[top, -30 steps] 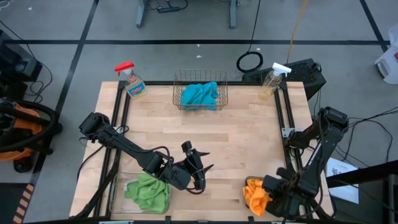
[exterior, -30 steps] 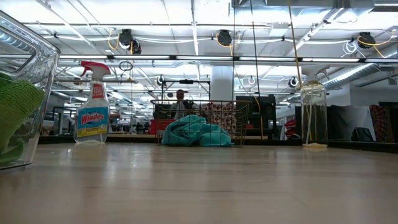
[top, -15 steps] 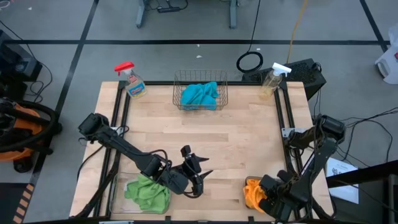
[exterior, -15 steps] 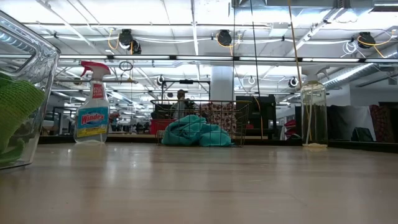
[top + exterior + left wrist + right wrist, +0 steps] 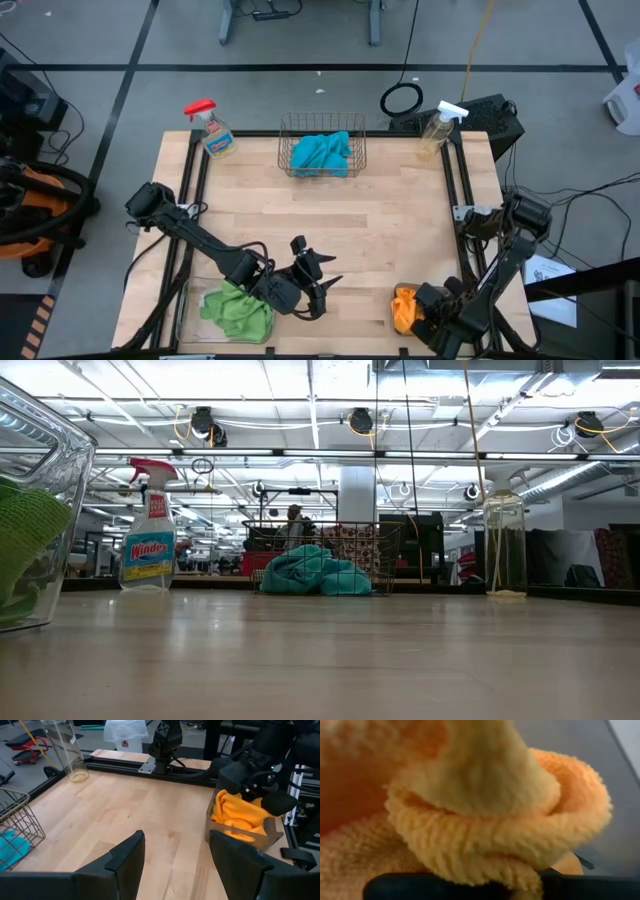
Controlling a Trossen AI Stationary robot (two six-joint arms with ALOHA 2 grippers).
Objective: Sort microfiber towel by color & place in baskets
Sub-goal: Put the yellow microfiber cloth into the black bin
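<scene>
Teal towels [image 5: 322, 153] lie bunched in the copper wire basket [image 5: 290, 128] at the table's far edge, which also shows in the low view [image 5: 385, 555]. Green towels [image 5: 238, 308] fill the clear bin [image 5: 70, 470] at the near left. Yellow-orange towels [image 5: 235, 812] sit in the clear bin [image 5: 240, 839] at the near right. My right gripper [image 5: 432, 312] is down over that bin, and orange cloth [image 5: 470, 820] fills its wrist view. My left gripper [image 5: 318, 272] hangs open above bare table between the two near bins, holding nothing.
A Windex spray bottle [image 5: 210, 128] stands at the far left corner and a clear spray bottle [image 5: 437, 130] at the far right. The wooden table [image 5: 400, 215] is bare across its middle. Black frame rails [image 5: 462, 190] run along both sides. A person [image 5: 293, 525] shows far behind the table.
My right arm has folded toward the table's near edge, and its gripper now covers more of the yellow-orange towels in the clear bin. The towels and baskets have stayed where they were.
</scene>
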